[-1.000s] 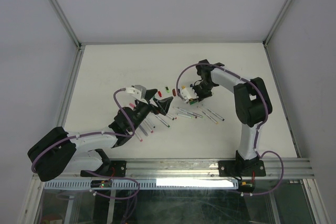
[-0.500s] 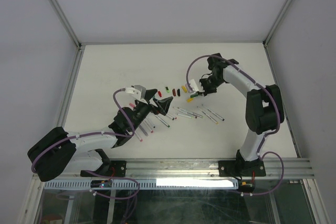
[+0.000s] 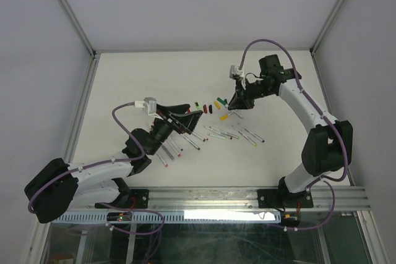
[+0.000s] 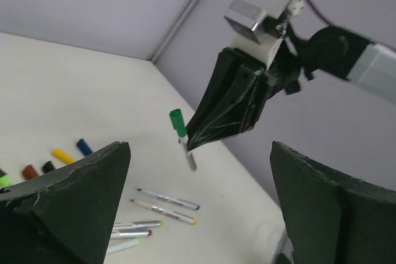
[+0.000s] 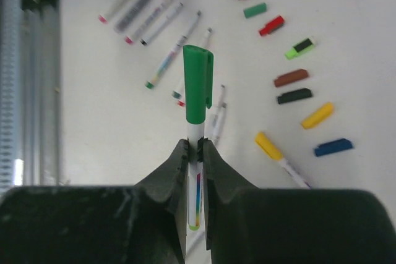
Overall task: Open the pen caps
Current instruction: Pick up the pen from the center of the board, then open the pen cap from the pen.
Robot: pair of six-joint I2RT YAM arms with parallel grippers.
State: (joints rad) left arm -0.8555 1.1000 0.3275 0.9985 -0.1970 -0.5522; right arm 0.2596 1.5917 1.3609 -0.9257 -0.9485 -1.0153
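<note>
We see the right end effector (image 4: 193, 143) pinching a pen (image 4: 190, 162), its green cap (image 4: 177, 122) on, above the surface (image 4: 74, 91). Loose caps (image 4: 62, 155) and other pens (image 4: 167, 199) lie below, between our wide-spread left fingers (image 4: 74, 208).

**Bright, even light; near fingers out of focus**

Diffuse white light fills the top view. The table (image 3: 124, 78) reads pale and flat, and the shadows on it are faint and soft-edged. A light strip (image 3: 229, 214) at the near edge burns out to pure white glare. The pens (image 3: 229, 133) are tiny there and hard to resolve.

In the left wrist view the left gripper's fingers (image 4: 68, 208) are dark, blurred masses in the foreground, while the green-capped pen (image 4: 181, 137) beyond them is fairly sharp.

In the right wrist view the right gripper's fingers (image 5: 167, 214) are near-black and soft. The green cap (image 5: 197, 85) is crisp and the loose caps (image 5: 291, 78) are clear. The far left edge of that view is smeared and dim.
</note>
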